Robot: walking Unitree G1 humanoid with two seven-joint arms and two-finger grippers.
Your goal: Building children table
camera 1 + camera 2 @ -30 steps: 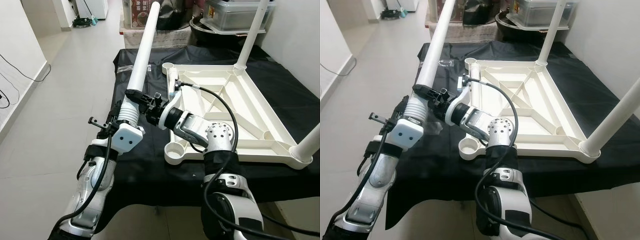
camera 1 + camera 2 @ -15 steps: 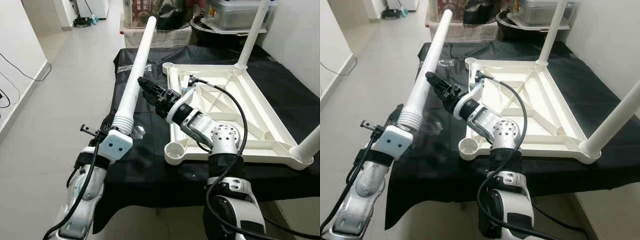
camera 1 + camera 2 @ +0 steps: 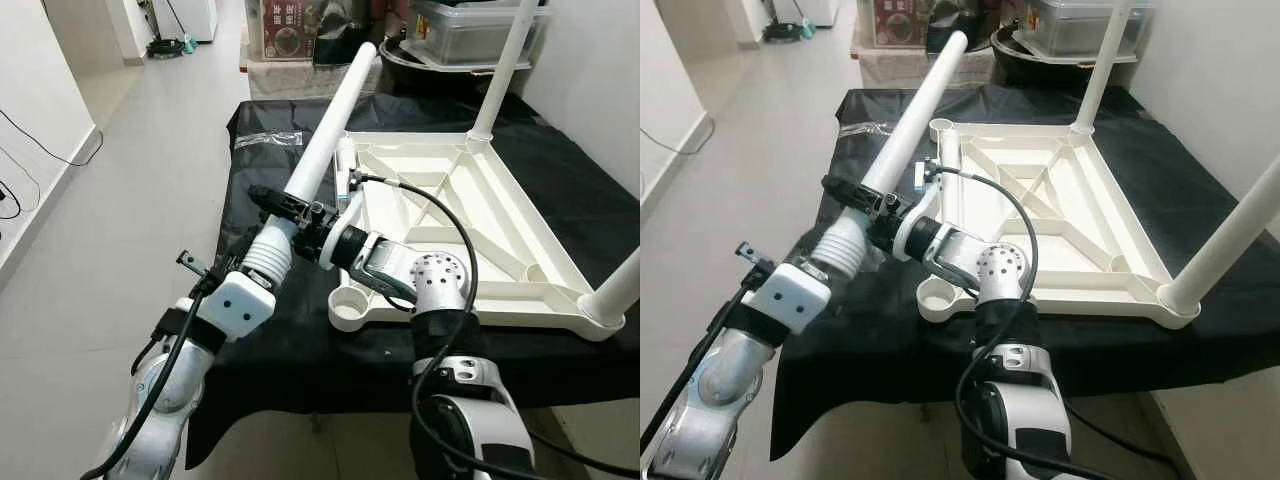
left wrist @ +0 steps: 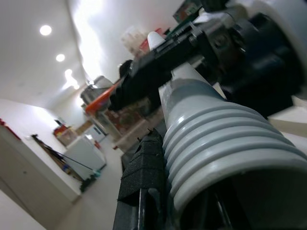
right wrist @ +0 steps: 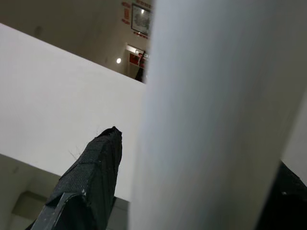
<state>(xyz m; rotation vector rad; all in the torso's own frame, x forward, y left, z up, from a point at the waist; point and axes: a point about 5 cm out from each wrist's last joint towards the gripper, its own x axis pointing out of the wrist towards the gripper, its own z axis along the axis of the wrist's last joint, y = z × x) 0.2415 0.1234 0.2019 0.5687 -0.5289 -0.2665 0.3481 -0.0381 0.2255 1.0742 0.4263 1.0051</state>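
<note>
Long white plastic table leg (image 3: 325, 140): I see it slanting up over the black-draped bench (image 3: 260, 330).
Left pincer (image 3: 258, 232): pinching its ribbed end.
Right pincer (image 3: 283, 205): clamped around the shaft just above.
Upturned cream plastic tabletop (image 3: 480, 215): lying beside, two legs fitted.

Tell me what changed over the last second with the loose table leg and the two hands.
The loose leg swung its far end toward the robot's right, now leaning over the upturned tabletop. The right hand, off the leg half a second ago, closed back around it just above the threaded end. The left hand kept its hold on the threaded end. The tabletop and its two fitted legs stayed put.
</note>
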